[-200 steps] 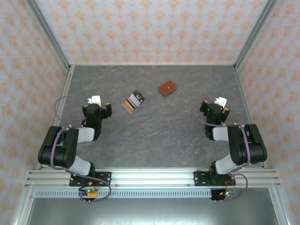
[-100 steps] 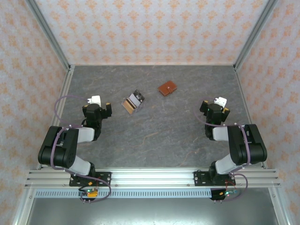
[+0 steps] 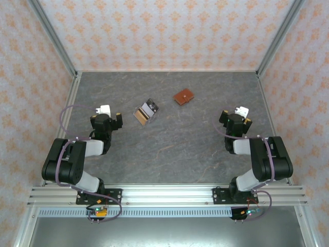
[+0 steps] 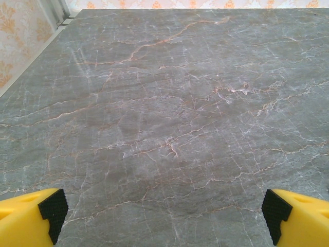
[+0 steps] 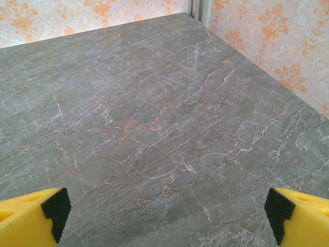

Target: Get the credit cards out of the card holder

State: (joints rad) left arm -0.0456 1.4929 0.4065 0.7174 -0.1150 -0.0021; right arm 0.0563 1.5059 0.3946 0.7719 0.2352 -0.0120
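Holding the left hand and right hand wide and empty over the desk, we see a clear plastic holder ahead and inward of the left. Farther, ahead and inward of the right hand, lies the closed card holder. We should pin it with one hand, opening with the other.

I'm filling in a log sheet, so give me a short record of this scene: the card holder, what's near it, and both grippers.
card holder: flat on the table, far middle, slightly right; looks folded shut
cards: none seen outside it
clear plastic holder: left of the card holder and nearer the arms, not touching it
left gripper: open, empty, over bare table
right gripper: open, empty, over bare table
task: not yet begun
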